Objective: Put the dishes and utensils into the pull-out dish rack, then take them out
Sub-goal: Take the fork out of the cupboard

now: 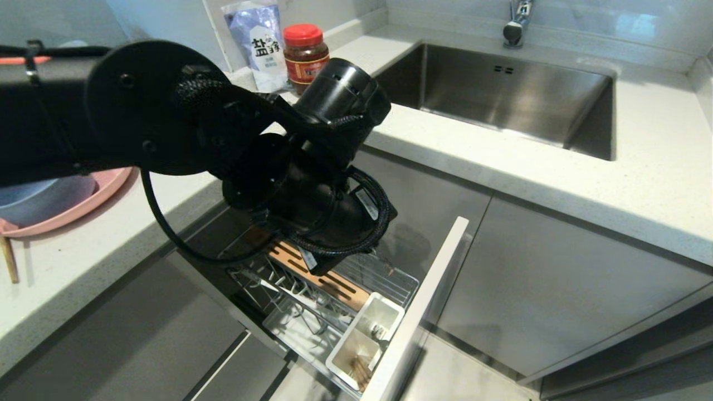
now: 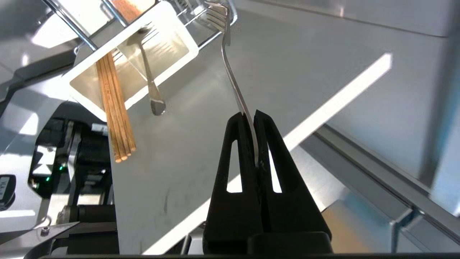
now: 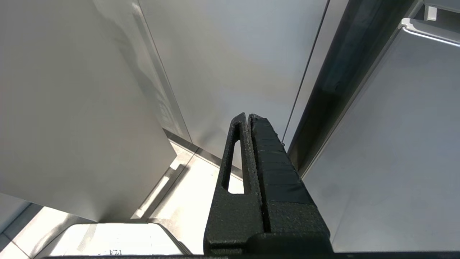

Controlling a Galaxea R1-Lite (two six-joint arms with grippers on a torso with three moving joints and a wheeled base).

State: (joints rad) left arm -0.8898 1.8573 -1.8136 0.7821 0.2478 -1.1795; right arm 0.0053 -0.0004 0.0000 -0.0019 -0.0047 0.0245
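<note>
While the left arm is blocking much of the head view, the left gripper [image 2: 250, 117] itself is staying hidden there behind the wrist, and only the left wrist view is showing it pinched tight on the handle of a silver fork [image 2: 230, 68]. That fork is running lengthwise away from the fingertips, tines pointing toward the wire edge of the pull-out dish rack [image 1: 312, 301]; whether the tines are touching the wire is hard to tell. Inside the rack's white cutlery cup [image 1: 365, 340], the chopsticks [image 2: 115, 111] and a second silver utensil [image 2: 149, 79] are leaning with their handle ends sticking out; its head is too obscured to name. Only the head view is showing the pink plate [image 1: 83, 203] on the tabletop [image 1: 657, 167], cut off by the arm. The right gripper [image 3: 249, 117] is sitting fully closed and empty beside cabinet fronts.
</note>
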